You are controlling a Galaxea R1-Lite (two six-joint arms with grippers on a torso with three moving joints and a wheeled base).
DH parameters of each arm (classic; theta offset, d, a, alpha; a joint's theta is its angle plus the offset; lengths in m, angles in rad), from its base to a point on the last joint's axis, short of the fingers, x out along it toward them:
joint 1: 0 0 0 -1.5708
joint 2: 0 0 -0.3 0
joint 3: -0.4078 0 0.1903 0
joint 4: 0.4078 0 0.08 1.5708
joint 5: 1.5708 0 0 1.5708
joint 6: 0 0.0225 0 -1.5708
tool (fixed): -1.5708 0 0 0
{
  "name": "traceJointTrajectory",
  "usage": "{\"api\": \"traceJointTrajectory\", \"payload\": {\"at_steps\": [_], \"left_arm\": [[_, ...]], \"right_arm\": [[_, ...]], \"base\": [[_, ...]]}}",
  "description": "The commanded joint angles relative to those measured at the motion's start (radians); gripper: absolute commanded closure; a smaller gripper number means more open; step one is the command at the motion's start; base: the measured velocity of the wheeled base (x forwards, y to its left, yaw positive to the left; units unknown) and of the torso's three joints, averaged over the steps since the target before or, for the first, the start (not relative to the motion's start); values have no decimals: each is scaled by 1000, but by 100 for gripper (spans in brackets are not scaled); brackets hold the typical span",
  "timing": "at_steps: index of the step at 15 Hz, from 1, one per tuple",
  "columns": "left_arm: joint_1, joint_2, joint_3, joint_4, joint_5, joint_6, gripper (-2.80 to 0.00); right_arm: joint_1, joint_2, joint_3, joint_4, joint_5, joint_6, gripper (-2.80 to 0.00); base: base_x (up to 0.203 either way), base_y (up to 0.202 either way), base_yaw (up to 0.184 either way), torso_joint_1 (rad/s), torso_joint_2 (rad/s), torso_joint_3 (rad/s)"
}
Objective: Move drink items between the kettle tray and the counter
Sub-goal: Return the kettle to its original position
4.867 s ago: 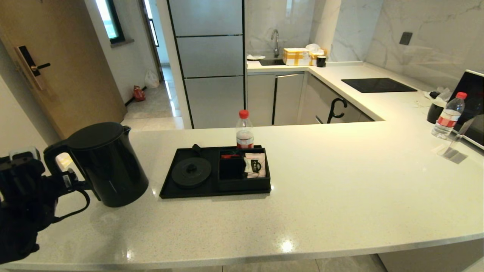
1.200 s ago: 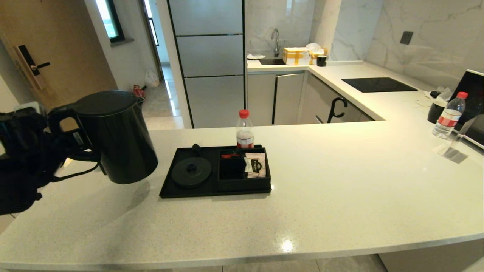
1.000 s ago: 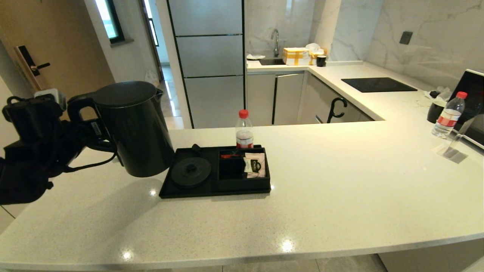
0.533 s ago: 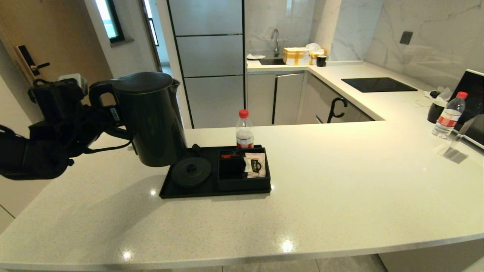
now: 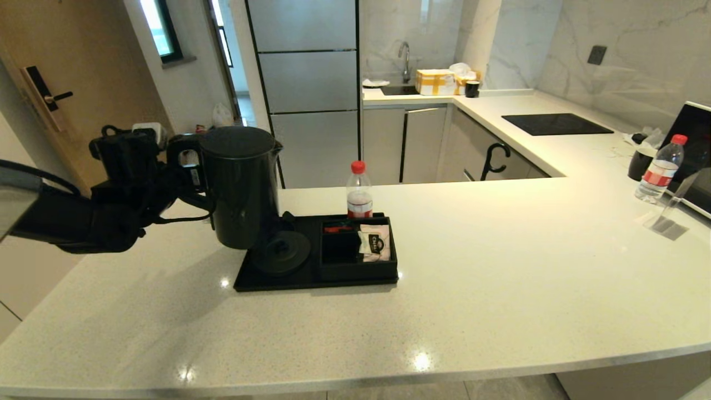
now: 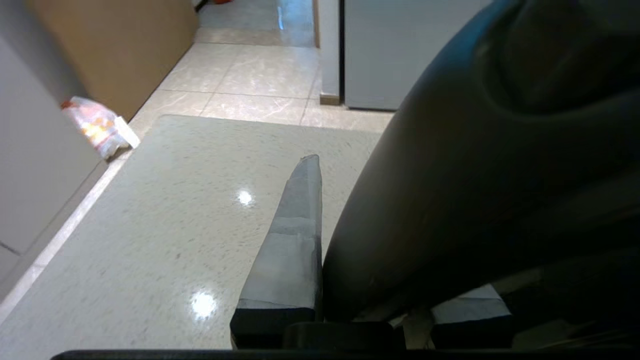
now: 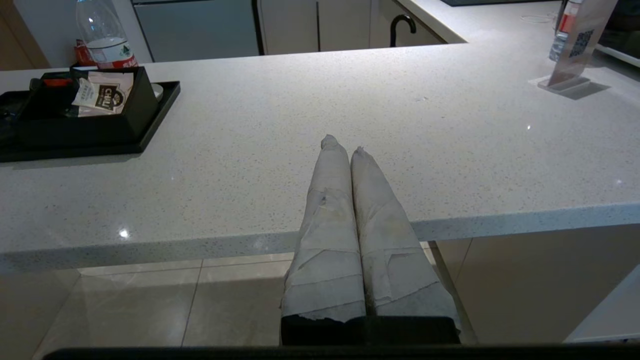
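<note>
The tall black kettle (image 5: 240, 189) hangs upright over the left end of the kettle tray (image 5: 311, 284). Its bottom hides the left edge of the round base disc (image 5: 283, 253). My left gripper (image 5: 188, 179) is shut on the kettle's loop handle (image 6: 475, 175), and one taped finger (image 6: 295, 225) lies against it. The whitish-pink sachet (image 5: 375, 243) leans in the tray's right compartment and also shows as the sachet (image 7: 102, 92) in the right wrist view. My right gripper (image 7: 342, 145) is shut and empty, low at the front edge of the counter (image 5: 500, 289).
A red-capped bottle (image 5: 359, 191) stands right behind the tray, and a small red item (image 5: 338, 228) lies in a rear compartment. At the far right are another bottle (image 5: 658, 169), a clear sign stand (image 5: 664, 219) and a black hob (image 5: 555, 125).
My left arm has lifted the kettle off the counter's left side. It has carried it right and away from me, to the tray's left end.
</note>
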Motion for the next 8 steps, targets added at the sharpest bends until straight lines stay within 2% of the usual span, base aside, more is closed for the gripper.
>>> {"api": "traceJointTrajectory", "payload": {"at_steps": [1, 3, 8], "left_arm": [[-16, 48, -22, 0, -15, 4, 0], [-28, 59, -33, 6, -39, 7, 0], [-52, 68, -53, 19, -45, 6, 0]], "right_arm": [[0, 1, 32, -1, 0, 0, 0], [0, 1, 32, -1, 0, 0, 0], [0, 1, 32, -1, 0, 0, 0]], "base": [[0, 0, 0, 0, 0, 0], [0, 0, 0, 0, 0, 0], [0, 0, 0, 0, 0, 0]]}}
